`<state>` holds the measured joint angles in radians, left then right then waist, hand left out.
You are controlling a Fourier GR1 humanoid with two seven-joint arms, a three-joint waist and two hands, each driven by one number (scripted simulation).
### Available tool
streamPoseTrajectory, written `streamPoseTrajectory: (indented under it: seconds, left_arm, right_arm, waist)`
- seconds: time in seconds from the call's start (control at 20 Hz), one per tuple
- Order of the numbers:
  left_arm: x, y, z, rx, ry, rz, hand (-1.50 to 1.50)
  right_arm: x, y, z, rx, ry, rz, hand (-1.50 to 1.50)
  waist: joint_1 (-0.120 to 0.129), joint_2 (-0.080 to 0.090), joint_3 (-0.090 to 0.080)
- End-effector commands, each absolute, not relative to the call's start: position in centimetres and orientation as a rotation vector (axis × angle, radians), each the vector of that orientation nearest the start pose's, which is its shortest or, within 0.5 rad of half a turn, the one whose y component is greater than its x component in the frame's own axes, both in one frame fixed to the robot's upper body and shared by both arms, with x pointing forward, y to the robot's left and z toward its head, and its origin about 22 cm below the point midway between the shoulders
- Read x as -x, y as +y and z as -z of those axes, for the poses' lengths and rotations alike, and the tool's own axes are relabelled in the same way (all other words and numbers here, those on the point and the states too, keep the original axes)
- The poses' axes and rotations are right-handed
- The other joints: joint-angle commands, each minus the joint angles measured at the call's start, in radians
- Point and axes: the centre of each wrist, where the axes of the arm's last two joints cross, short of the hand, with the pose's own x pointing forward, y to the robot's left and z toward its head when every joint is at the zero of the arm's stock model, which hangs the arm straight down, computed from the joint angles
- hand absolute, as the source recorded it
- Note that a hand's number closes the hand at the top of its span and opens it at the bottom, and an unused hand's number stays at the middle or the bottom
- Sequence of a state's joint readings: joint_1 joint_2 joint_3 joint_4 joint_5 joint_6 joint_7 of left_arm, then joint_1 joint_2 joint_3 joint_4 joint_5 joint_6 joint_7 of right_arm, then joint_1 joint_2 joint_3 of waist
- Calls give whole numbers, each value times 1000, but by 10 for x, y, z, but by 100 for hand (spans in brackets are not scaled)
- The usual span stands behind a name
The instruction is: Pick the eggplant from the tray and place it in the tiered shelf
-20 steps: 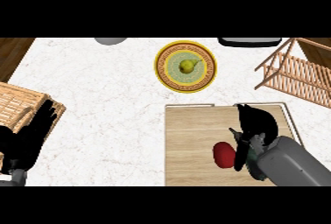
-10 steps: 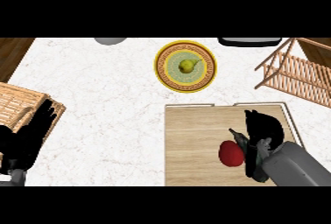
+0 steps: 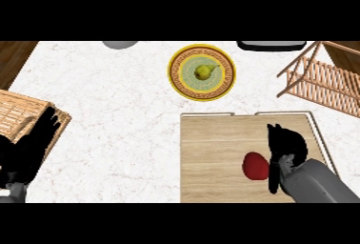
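— Right hand (image 3: 287, 143) has slid nearer along the tray (image 3: 211, 143); fingers curl beside a red object (image 3: 256, 166), not gripping it.
— Is that the eggplant?
— Cannot tell. Left hand (image 3: 28, 143) rests open over the basket (image 3: 17, 112).
— Farther?
— Plate (image 3: 202, 72), then the tiered shelf (image 3: 325, 78).

- Red rounded item (image 3: 255, 166): lies on the wooden tray (image 3: 211, 152), toward its right side.
- Tiered shelf (image 3: 325, 78): wooden slats, at the counter's upper right.
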<state>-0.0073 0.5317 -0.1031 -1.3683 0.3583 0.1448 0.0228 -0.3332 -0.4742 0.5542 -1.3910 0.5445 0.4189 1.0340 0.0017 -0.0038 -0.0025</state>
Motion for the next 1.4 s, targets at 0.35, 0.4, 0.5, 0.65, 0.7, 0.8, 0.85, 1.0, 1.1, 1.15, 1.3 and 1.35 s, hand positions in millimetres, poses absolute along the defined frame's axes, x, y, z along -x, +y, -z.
streamPoseTrajectory:
  seconds: [0.35,0.4,0.5,0.65,0.7,0.8,0.85,1.0,1.1,1.15,1.3,1.35]
  left_arm:
    - [-227,349,-4,-244,-1345,48,0]
    - [-222,355,10,-255,-1337,50,0]
    - [-235,342,-1,-251,-1341,35,0]
    - [-240,367,-5,-275,-1337,41,0]
    - [-229,370,-9,-271,-1347,39,0]
    - [-246,341,-4,-265,-1318,55,0]
    - [-238,344,2,-267,-1311,40,0]
    - [-234,357,1,-277,-1336,24,0]
    - [-227,354,8,-280,-1325,22,0]
    - [-227,359,8,-287,-1305,1,0]
    - [-228,356,4,-277,-1322,11,0]
    - [-218,363,1,-292,-1319,7,0]
  right_arm:
    - [-282,-227,-14,925,-262,-1237,150]
    - [-278,-213,2,949,-267,-1235,150]
    - [-286,-197,-12,950,-300,-1223,150]
    - [-294,-214,-18,1003,-330,-1259,150]
    - [-275,-184,-17,1028,-363,-1246,150]
    - [-291,-203,-24,1056,-407,-1248,150]
    - [-281,-193,-41,1059,-434,-1233,150]
    - [-274,-248,-60,995,-836,-1201,150]
    - [-278,-259,-79,947,-1090,-1131,150]
    - [-280,-270,-88,925,-1195,-1100,150]
    - [-273,-321,-98,929,-1315,-1047,150]
    - [-262,-338,-101,913,-1329,-1041,150]
  waist:
    - [4,2,3]
    - [5,4,2]
    - [2,3,2]
    - [1,4,2]
    - [2,2,2]
    - [0,4,3]
    - [-2,2,2]
    - [-20,-1,4]
    - [-31,-5,7]
    - [-41,-5,10]
    - [-37,0,7]
    - [-35,-6,7]
